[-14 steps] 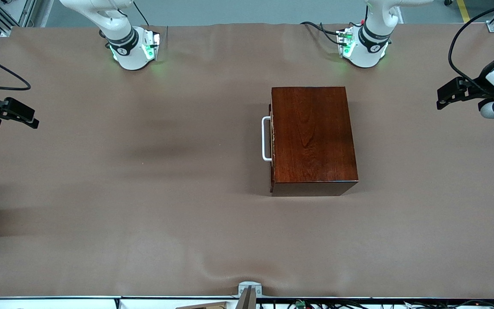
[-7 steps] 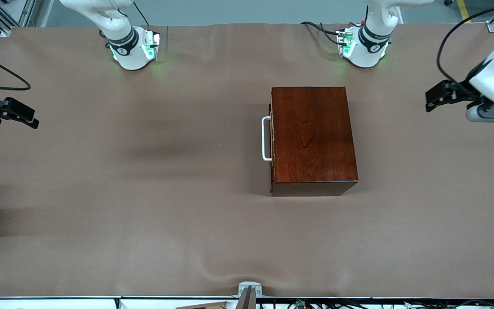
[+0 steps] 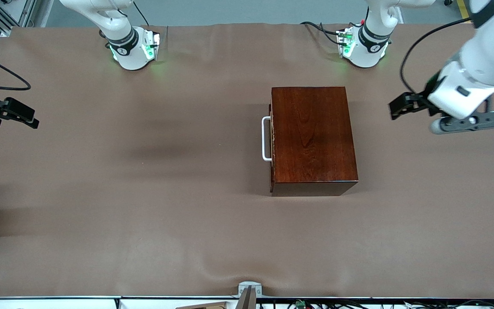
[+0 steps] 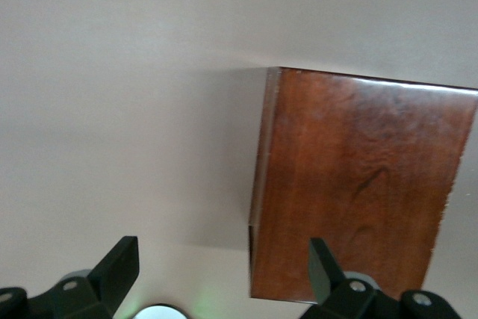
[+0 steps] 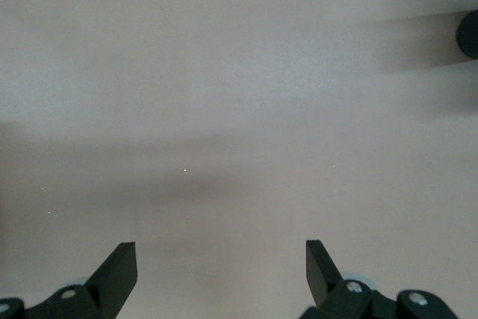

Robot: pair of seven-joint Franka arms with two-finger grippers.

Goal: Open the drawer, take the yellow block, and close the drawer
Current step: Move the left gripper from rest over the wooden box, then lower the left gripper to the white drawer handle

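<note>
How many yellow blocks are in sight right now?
0. None shows on the table. The drawer of the wooden box is closed, so one may be hidden inside.

The left gripper [image 3: 395,110] has moved in from the edge of the tabletop [image 3: 143,193] at the left arm's end and now hangs over the brown cloth much closer to the wooden box [image 3: 311,137], though still apart from it. More of the left arm's white forearm now shows in the front view, slanting down toward the box from the table's corner near that arm's base. The gripper's black fingers [image 4: 119,263] stand wide apart, and in the left wrist view the glossy top of the box lies between and ahead of them.
</note>
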